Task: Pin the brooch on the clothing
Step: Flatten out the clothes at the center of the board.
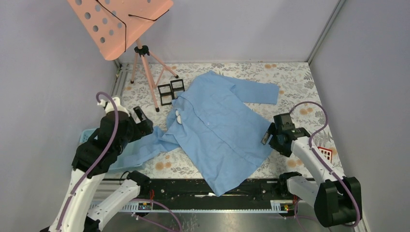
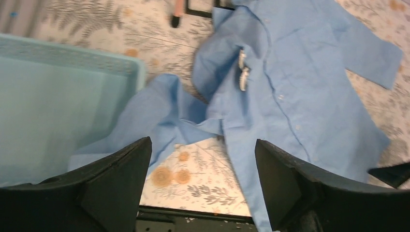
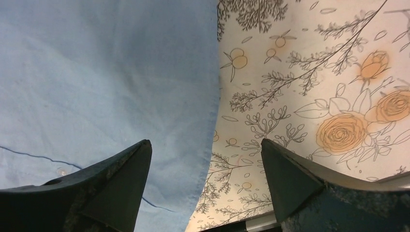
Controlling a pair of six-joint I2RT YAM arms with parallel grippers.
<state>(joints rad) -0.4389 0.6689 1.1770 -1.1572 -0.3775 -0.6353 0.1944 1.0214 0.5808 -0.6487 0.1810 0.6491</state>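
Nearest the lens in the left wrist view, the left gripper (image 2: 202,142) is seen with its two black fingers spread wide and nothing between them, held above the floral table cover (image 2: 193,179). In the right wrist view the right gripper (image 3: 205,142) is likewise parted and empty, poised over the side edge of the shirt (image 3: 96,72). From above, the shirt is laid open across the middle of the table, with the left gripper at its nine o'clock and the right at its four o'clock. A small pale piece, taken to be the brooch (image 2: 242,72), is found on the shirt front beside the button line, at about ten o'clock from the garment's middle; whether its pin is passed through the cloth cannot be told. One sleeve (image 2: 159,111) is trailed toward eight o'clock, ending by the basket (image 2: 72,58). If the brooch is only resting, it could be shaken off should the thin fabric be tugged or the sleeve be snagged by the left arm; an unclasped pin could also be worked loose.
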